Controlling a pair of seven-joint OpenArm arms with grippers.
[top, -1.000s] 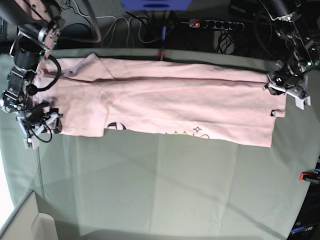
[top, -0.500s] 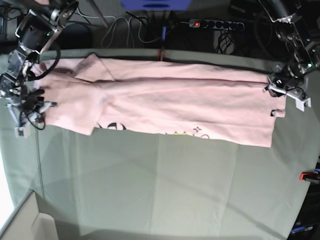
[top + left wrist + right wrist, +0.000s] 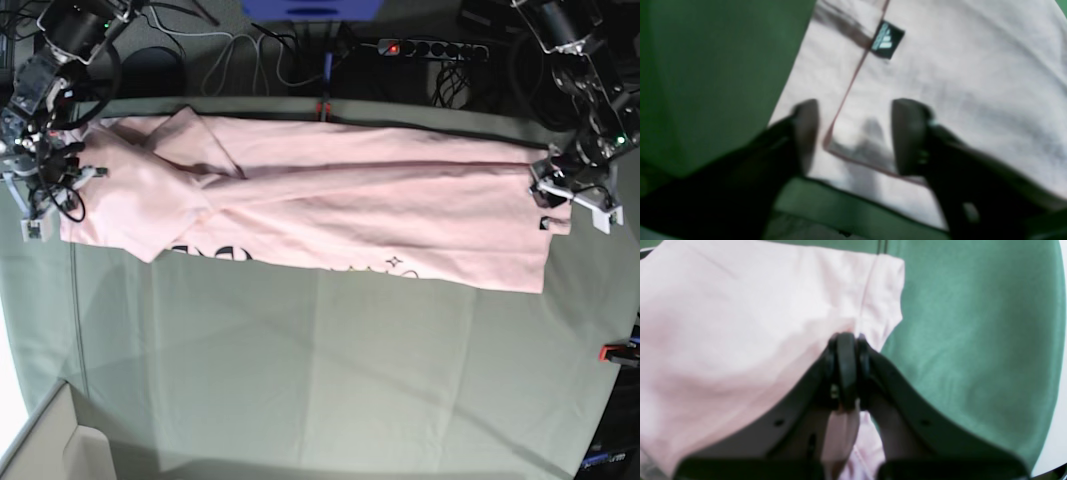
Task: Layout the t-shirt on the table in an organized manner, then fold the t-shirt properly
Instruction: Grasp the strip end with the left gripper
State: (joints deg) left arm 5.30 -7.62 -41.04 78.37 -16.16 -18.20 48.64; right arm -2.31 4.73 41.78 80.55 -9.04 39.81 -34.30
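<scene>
The pale pink t-shirt [image 3: 350, 210] lies as a long band across the far half of the grey-green table [image 3: 330, 380], with a strip of black lettering [image 3: 215, 252] showing at its near edge. At the band's left end my right gripper [image 3: 45, 185] is shut on the t-shirt; the right wrist view shows its jaws [image 3: 846, 346] pinched on pink cloth [image 3: 723, 323] near a sleeve edge. At the band's right end my left gripper [image 3: 565, 200] stands open. Its fingers [image 3: 806, 133] straddle the hem corner [image 3: 846, 150] below a small black tag [image 3: 887, 39].
A red clamp [image 3: 322, 105] sits at the table's far edge and another [image 3: 615, 352] at the right edge. Behind the table lie cables and a power strip [image 3: 430, 48]. A pale box corner [image 3: 50, 440] shows at the lower left.
My right gripper shut on the shirt's left end and drew it left and toward the far edge, folding the sleeve area over. My left gripper opened over the hem corner.
</scene>
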